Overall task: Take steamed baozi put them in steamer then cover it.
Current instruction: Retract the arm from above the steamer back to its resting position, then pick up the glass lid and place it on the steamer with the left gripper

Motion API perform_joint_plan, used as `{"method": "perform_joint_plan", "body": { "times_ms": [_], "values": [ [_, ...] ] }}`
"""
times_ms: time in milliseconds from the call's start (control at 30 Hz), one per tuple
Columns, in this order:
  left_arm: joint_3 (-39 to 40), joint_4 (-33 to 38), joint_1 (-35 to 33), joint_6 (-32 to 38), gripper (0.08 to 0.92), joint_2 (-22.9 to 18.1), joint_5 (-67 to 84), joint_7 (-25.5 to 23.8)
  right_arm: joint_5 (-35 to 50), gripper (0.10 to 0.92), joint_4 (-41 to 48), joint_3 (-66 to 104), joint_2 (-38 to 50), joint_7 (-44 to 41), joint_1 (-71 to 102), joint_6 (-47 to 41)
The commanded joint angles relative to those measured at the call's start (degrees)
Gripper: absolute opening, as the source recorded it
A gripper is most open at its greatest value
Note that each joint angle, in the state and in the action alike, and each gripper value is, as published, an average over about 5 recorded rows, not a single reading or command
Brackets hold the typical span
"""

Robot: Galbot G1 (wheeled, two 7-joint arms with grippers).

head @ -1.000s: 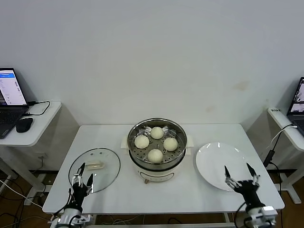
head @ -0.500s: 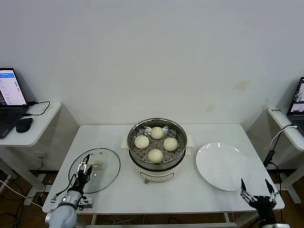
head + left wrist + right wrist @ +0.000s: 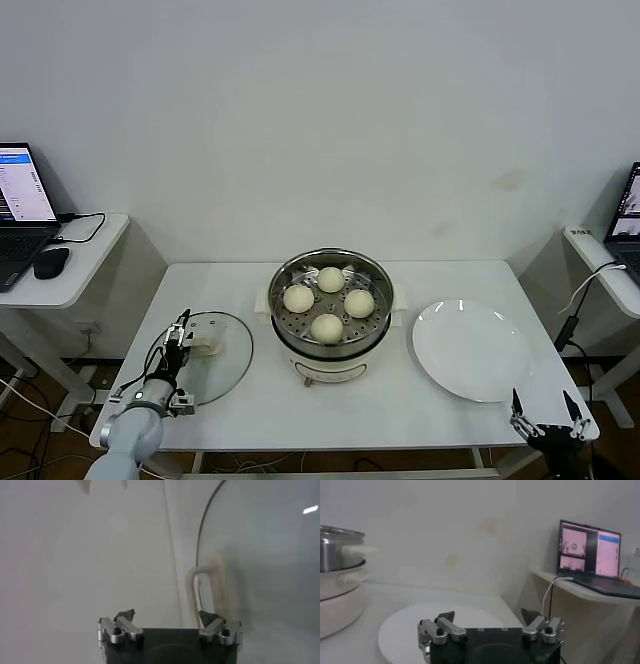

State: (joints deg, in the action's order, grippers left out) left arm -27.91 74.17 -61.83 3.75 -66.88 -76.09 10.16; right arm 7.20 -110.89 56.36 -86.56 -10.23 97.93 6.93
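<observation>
Parked low off the table's near right corner: right gripper (image 3: 544, 421), fingers spread, holding nothing. Over the cover (image 3: 199, 357), flat on the table left of the steamer (image 3: 331, 316): left gripper (image 3: 178, 342), open, beside the handle (image 3: 204, 348), seemingly placed for grasping. Farther in the steamer: 4 baozi (image 3: 327, 327), so only covering left.

Open tabletop (image 3: 250, 400) between cover (image 3: 215, 362) and steamer (image 3: 330, 345).
</observation>
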Motion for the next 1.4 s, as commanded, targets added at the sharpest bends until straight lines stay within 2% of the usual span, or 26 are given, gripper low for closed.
{"method": "perform_joint_plan", "body": {
  "times_ms": [33,167,467,700,867,1000,1200,1400],
  "values": [
    [0.4,-3.2,2.4,0.3,0.821,0.0,0.0,-0.3,-0.8,0.823,0.8,0.5,-0.6,-0.1,0.4,0.2],
    [0.4,-3.3,2.0,0.4,0.774,-0.2,0.5,-0.2,-1.1,0.822,1.0,0.2,-0.6,-0.2,0.4,0.3],
    [-0.3,-1.2,0.6,1.2,0.515,-0.1,2.9,1.9,-1.3,0.823,0.7,-0.5,-0.6,-0.2,0.4,0.4],
    [-1.7,6.3,-2.0,1.3,0.316,1.9,6.3,2.6,-1.8,0.823,1.1,-1.3,-0.4,-0.3,0.2,0.9],
    [-3.1,13.0,-4.6,0.9,0.181,4.6,10.5,1.2,-2.0,0.823,1.2,-2.3,0.0,-0.4,0.0,0.9],
    [-4.7,19.7,-6.5,-0.9,0.155,8.1,15.2,-2.6,-2.0,0.822,1.1,-2.8,0.6,-0.6,0.0,0.8],
    [-5.9,30.2,-7.4,-6.4,0.155,15.1,26.5,-11.2,-2.1,0.823,1.1,-3.3,1.1,-0.7,0.1,1.0],
    [-3.5,36.8,-6.0,-10.7,0.155,18.6,29.8,-14.1,-2.9,0.822,1.0,-3.7,1.0,-1.1,0.1,1.7]
  ]
}}
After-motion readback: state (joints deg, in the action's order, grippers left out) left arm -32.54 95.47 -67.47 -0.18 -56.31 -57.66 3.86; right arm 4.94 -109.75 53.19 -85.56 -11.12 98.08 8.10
